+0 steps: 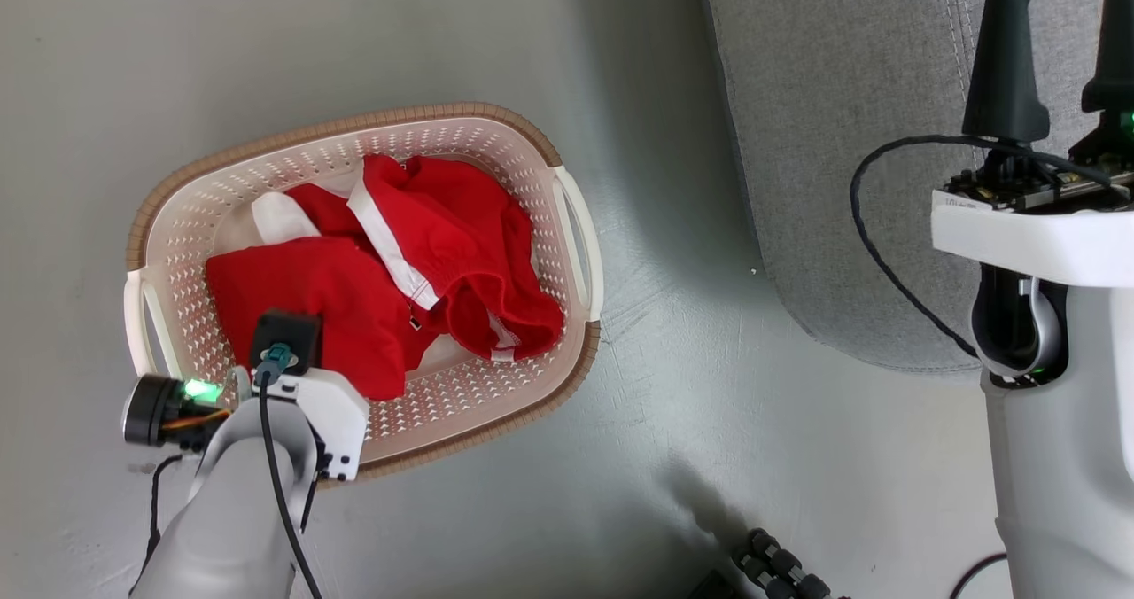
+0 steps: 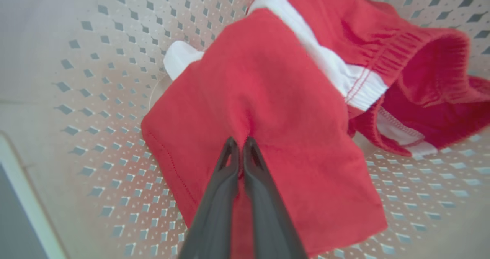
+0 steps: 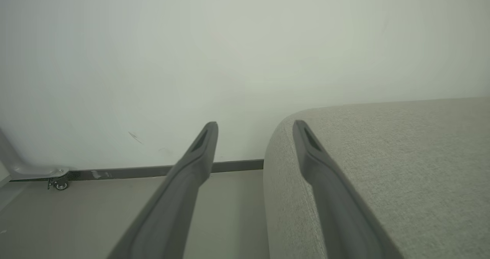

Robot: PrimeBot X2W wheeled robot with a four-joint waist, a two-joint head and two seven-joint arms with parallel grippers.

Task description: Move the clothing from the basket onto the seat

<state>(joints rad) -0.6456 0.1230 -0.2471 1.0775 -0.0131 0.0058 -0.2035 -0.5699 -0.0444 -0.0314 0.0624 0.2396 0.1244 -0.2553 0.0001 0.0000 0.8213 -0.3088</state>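
Left gripper (image 2: 240, 143) inside the basket (image 2: 95, 109) pinches a mid-panel fold of soft, light clothing (image 2: 275, 82), likely to drape; right gripper (image 3: 254, 132) gapes empty.

I find nothing I can read here: the clothing (image 1: 461, 227) in the basket (image 1: 354, 128) shows me only plain red and white, and a faint mark on the right wrist's white mount (image 1: 1028, 237) is too small.

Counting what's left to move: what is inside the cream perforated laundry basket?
Heaped bright red soft garments with white trim lie in the oval cream perforated plastic basket; the left gripper is shut on a fold. The basket floor under them, and anything beneath the heap, is covered.
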